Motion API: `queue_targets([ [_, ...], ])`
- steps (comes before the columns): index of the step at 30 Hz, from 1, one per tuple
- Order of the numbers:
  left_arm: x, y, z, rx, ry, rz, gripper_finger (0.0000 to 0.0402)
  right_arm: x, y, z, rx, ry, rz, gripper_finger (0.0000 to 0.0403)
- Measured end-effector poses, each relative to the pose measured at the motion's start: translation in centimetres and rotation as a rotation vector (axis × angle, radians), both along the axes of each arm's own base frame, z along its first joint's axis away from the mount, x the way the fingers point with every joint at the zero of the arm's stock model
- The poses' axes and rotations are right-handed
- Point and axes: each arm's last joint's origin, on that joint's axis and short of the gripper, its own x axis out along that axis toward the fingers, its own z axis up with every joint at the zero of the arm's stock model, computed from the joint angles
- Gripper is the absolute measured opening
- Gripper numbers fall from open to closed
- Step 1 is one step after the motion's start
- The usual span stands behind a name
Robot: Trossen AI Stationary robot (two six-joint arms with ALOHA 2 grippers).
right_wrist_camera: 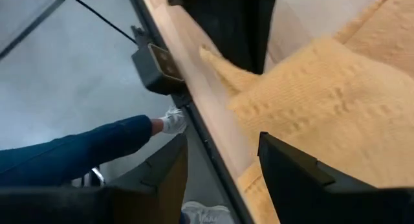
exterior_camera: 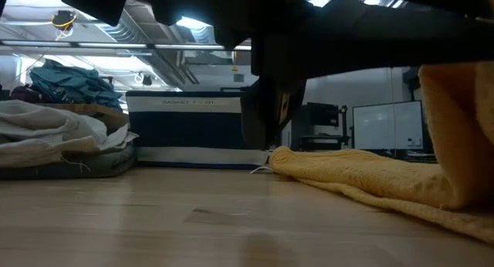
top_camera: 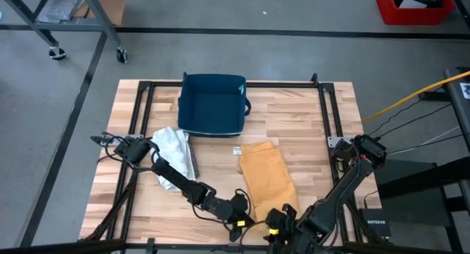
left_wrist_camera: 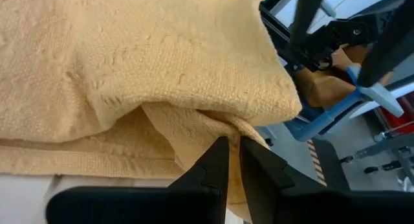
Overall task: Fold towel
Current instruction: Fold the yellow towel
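Two grippers at the yellow terry towel [top_camera: 266,175]: soft, limp, light; take its near corners. Left gripper [left_wrist_camera: 233,160] nearly closed, pinching a fold; right gripper [right_wrist_camera: 220,164] gapes, empty.

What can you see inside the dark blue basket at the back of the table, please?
The dark blue basket shows only its own dark floor from above; nothing visible lies in it. From table height, its front wall hides the inside.

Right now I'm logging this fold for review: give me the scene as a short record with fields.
towel: yellow towel, folded into a long strip on the table
left gripper: at the towel's near corner, shut on a fold of cloth
right gripper: open at the table's near edge, towel beside it
other items: blue basket, white cloth
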Motion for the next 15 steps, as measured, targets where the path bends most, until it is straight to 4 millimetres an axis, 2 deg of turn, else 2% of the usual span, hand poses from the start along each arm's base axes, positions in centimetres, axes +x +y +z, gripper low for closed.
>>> queue_targets([
  [8,0.1,0.0,0.2,-0.016,-0.019,0.002,0.0031,0.3,0.5,-2.2,-0.095,0.047,0.094,0.0188],
  [15,0.1,0.0,0.2,-0.016,-0.015,0.002,0.0031,0.1,0.2,-3.2,-0.164,0.095,0.094,0.0188],
])
